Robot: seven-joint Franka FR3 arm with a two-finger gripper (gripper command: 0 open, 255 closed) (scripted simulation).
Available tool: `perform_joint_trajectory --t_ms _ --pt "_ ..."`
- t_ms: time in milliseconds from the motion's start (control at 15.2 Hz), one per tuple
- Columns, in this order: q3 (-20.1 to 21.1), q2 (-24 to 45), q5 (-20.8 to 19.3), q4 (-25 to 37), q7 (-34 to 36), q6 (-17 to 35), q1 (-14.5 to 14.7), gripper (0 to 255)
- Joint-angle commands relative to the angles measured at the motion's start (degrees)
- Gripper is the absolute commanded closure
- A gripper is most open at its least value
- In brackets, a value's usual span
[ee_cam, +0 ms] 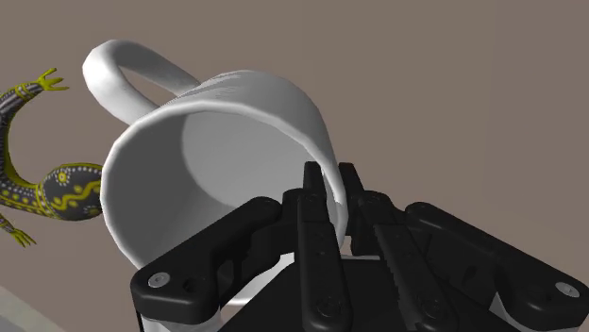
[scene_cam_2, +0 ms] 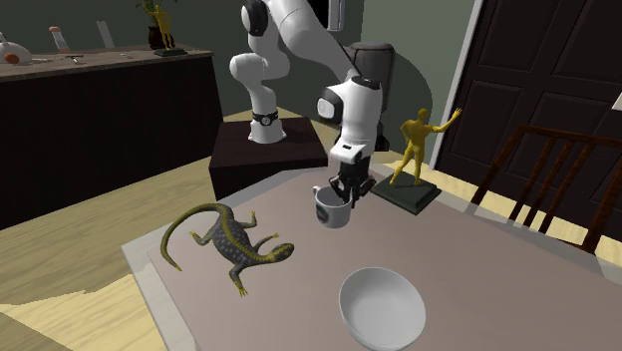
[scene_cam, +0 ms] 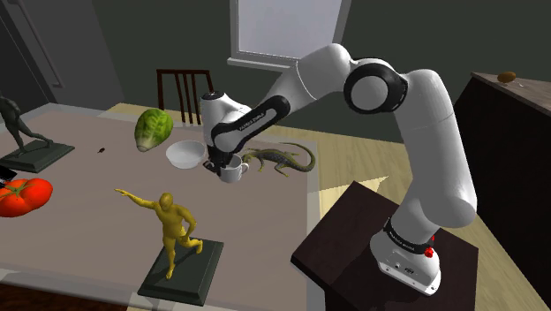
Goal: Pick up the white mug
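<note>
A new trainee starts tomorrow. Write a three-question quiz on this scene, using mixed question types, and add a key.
1. True or false: the tool is shut on the white mug, clasping its wall.
2. Which thing lies beside the mug's handle in the wrist view? A spoon, B lizard, C banana.
3. How many statuettes stand on the table in the shoulder view?
Key: 1 true; 2 B; 3 two, the yellow statuette and the dark statuette.
</note>
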Motion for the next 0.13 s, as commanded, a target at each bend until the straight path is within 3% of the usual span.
perform_joint_trajectory --t_ms 0,66 --pt "0.11 -0.68 0.15 0.03 -0.11 -0.71 -0.06 255" --pt "0.11 -0.67 0.15 0.04 -0.11 -0.72 -0.06 255"
